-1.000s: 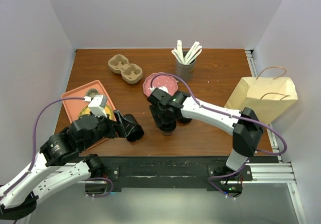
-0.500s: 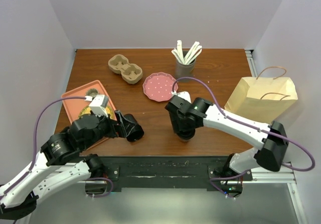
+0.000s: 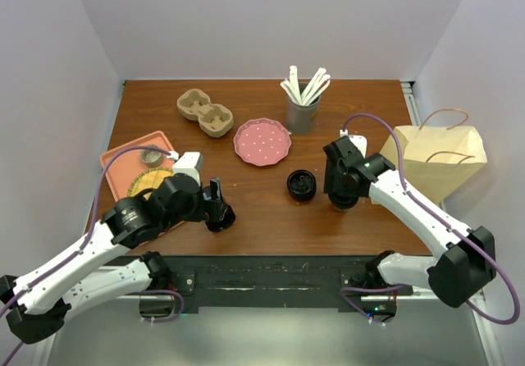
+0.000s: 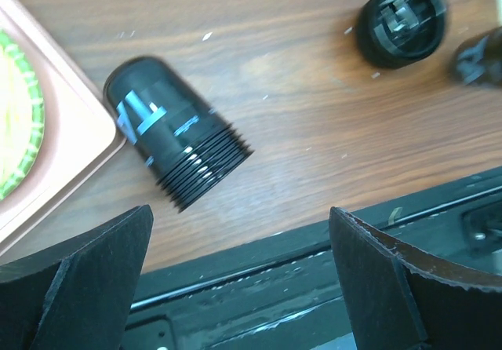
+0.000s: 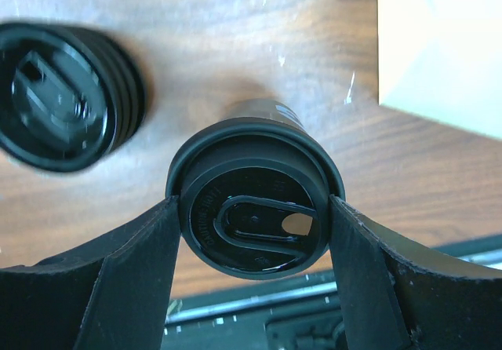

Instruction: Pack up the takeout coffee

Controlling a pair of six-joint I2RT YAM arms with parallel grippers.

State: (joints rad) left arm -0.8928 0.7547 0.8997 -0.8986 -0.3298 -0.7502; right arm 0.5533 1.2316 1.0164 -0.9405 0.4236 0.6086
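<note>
Coffee cup (image 5: 255,209), lidded and upright, is just beside the paper bag (image 3: 431,165), the right gripper (image 3: 341,195) clamped on its lid rim; a second cup (image 3: 301,185) stands farther from the bag; a third cup (image 4: 176,134) lies on its side farthest from the bag, below the left gripper (image 4: 241,223), whose fingers are spread wide.

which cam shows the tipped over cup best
Left wrist: the cup lies on its side in full view, beside the tray, beyond the open left gripper. In the top view that gripper hides most of it. The right wrist view misses it.
</note>
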